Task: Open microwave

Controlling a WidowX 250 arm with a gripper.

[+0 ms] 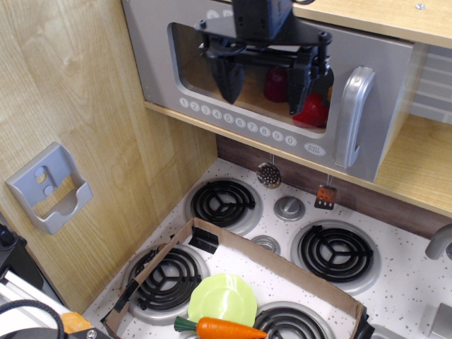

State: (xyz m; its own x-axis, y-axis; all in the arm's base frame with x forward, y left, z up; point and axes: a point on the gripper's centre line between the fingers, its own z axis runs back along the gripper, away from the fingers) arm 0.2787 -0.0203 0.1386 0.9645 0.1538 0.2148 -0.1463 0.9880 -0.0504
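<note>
Hanging in front of the microwave [275, 85], the black tool [267, 88] has its two fingers spread wide apart with nothing between them. One finger [229, 76] points down over the left part of the clear window; the other sits near the window's right end, just left of the silver handle [353, 114], without touching it. Whether the fingertips touch the door cannot be told.

The microwave is set into the upper part of a toy kitchen, under a wooden shelf and against a wooden side wall. Its grey door looks shut, flush with the front. A row of round white buttons [236, 121] runs along the bottom edge of the door. Through the window, a dark red item [275, 85] and a brighter red item [312, 111] are visible inside the wooden cavity, partly hidden by the tool.

Below, the white speckled stove top [402, 282] carries four black coil burners. A small strainer [269, 174] and a small spatula [325, 195] hang beneath the microwave shelf. A shallow cardboard tray [279, 261] lies across the front burners, holding a light green plate [222, 299] and a carrot [229, 329] just in front of it. A grey wall bracket [49, 187] is fixed to the wooden side wall at left.
</note>
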